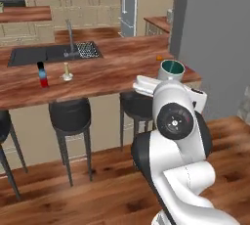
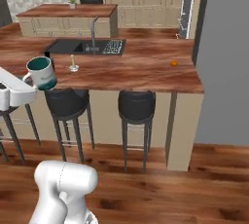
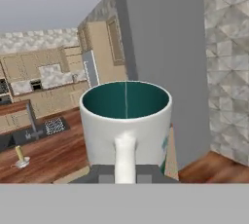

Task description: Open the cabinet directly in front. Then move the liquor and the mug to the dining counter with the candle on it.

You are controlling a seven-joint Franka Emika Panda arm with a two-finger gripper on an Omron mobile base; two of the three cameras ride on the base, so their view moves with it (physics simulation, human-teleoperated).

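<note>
My gripper [image 3: 125,177] is shut on the loop handle of the white mug [image 3: 125,116], which hangs upright in the air with its teal inside showing. The mug [image 1: 172,70] is held on the near side of the dining counter [image 1: 112,75], by its right end. On that counter the liquor [image 1: 43,75] stands next to the candle [image 1: 67,72], in front of the black sink [image 1: 34,55]. In the right base view the mug [image 2: 41,72] is in my hand, with the candle [image 2: 73,63] to the right of it. The cabinet is out of view.
Black bar stools [image 1: 70,114] stand under the counter's near edge. A small orange thing [image 2: 173,63] lies near the counter's right end. A grey wall [image 1: 215,38] rises close on the right. A faucet [image 1: 70,35] stands by the sink.
</note>
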